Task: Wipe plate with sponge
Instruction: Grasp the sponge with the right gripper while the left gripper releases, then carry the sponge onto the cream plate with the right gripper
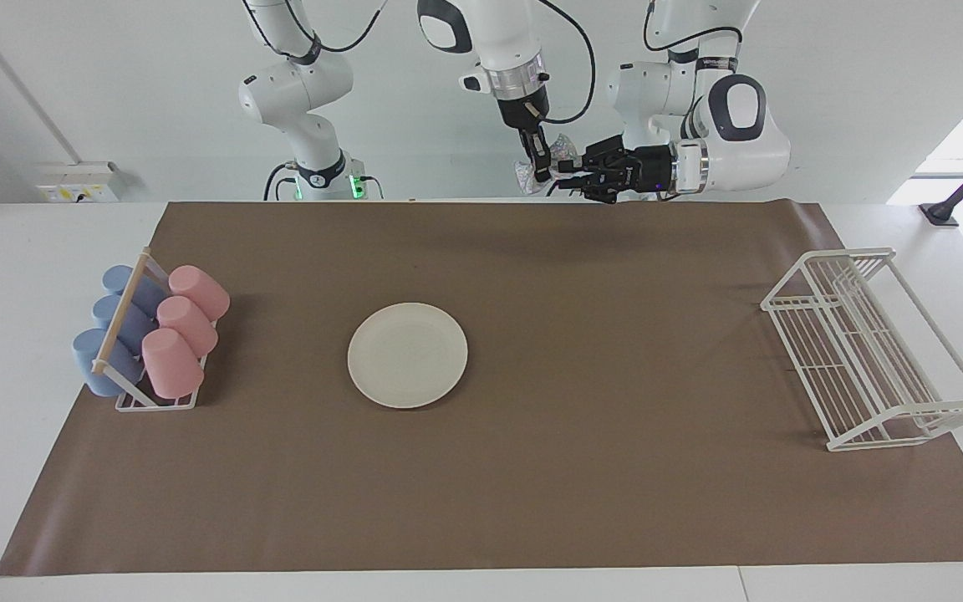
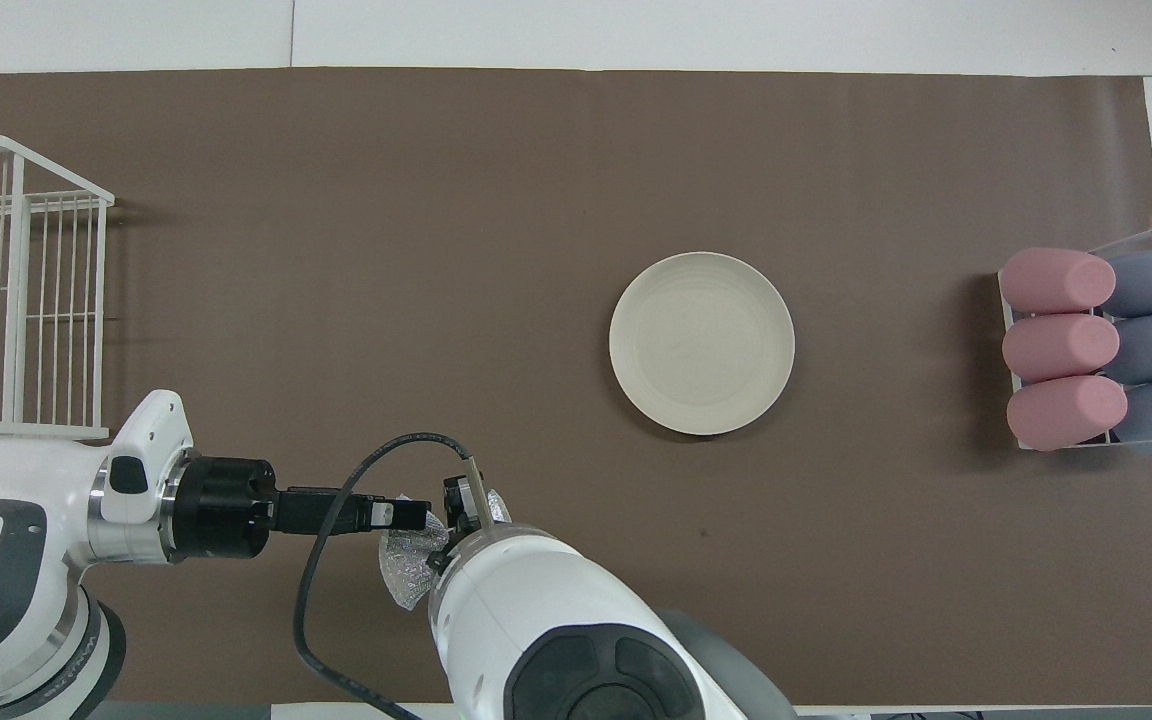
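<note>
The cream-white plate (image 1: 407, 354) (image 2: 702, 343) lies flat near the middle of the brown mat. The silvery wrinkly sponge (image 1: 563, 150) (image 2: 403, 566) is up in the air over the mat's edge nearest the robots. My right gripper (image 1: 541, 173) (image 2: 466, 503) points down and is shut on the sponge. My left gripper (image 1: 563, 171) (image 2: 423, 515) reaches in level from the left arm's end; its tip is at the sponge and its fingers are parted. The right arm's wrist hides part of the sponge in the overhead view.
A rack of pink and blue cups (image 1: 151, 339) (image 2: 1096, 350) stands at the right arm's end of the mat. A white wire dish rack (image 1: 866, 351) (image 2: 16, 290) stands at the left arm's end.
</note>
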`<state>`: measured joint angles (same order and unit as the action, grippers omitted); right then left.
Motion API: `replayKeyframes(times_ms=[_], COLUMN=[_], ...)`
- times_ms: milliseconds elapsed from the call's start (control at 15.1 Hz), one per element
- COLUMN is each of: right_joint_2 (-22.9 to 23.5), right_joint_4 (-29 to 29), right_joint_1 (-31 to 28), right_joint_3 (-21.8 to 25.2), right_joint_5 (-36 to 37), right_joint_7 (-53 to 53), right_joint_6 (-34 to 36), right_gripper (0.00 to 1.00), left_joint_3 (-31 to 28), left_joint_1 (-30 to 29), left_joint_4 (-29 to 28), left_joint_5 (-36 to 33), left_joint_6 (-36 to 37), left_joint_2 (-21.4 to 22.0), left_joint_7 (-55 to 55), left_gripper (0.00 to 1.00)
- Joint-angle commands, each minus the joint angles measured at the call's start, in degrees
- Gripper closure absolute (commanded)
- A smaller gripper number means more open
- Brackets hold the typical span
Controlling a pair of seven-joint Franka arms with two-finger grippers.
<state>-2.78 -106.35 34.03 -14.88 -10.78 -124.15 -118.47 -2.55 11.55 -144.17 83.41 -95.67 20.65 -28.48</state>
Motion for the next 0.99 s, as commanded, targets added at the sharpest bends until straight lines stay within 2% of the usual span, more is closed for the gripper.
replayKeyframes(times_ms=[0, 198, 264, 463, 595, 727, 925], right_joint_2=[-1.53, -1.18, -0.74, 1.54, 4.78, 7.86, 11.9], right_joint_4=[-2.1, -4.12, -6.04, -14.03, -18.7, -19.77, -19.95], right_joint_1=[-2.64, -10.71, -13.44, -16.71, -18.03, -19.96, -22.61], right_joint_3=[0.29, 0.29, 0.2, 0.2, 0.2, 0.2, 0.2], right_joint_5=[-1.62, -1.53, -1.53, -1.62, -1.62, -1.62, -1.62], right_joint_7=[5.3, 17.49, 22.15, 32.01, 37.03, 39.32, 46.7], right_joint_6=[-0.79, -2.19, -5.25, -12.37, -22.1, -28.11, -28.65], right_gripper=[1.0, 1.0, 1.0, 1.0, 1.0, 1.0, 1.0], left_joint_3=[-0.35, -0.35, -0.35, -0.35, -0.35, -0.35, -0.35], left_joint_1=[-0.04, -0.22, -0.3, -0.39, -0.39, -0.65, -3.11], left_joint_4=[-0.41, -0.41, -0.32, -0.23, 0.55, 3.09, 6.26], left_joint_5=[-0.96, -1.23, -2.19, -2.9, -3.94, -11.91, -20.01], left_joint_6=[-0.04, -0.13, -0.04, -0.13, -0.83, -0.92, -0.92], left_joint_2=[1.59, 1.5, 1.5, 1.59, 1.5, 1.41, 0.89], left_joint_7=[1.76, 2.55, 2.55, 2.9, 4.65, 8.15, 12.3], left_gripper=[0.0, 0.0, 0.0, 0.0, 0.0, 0.0, 0.0])
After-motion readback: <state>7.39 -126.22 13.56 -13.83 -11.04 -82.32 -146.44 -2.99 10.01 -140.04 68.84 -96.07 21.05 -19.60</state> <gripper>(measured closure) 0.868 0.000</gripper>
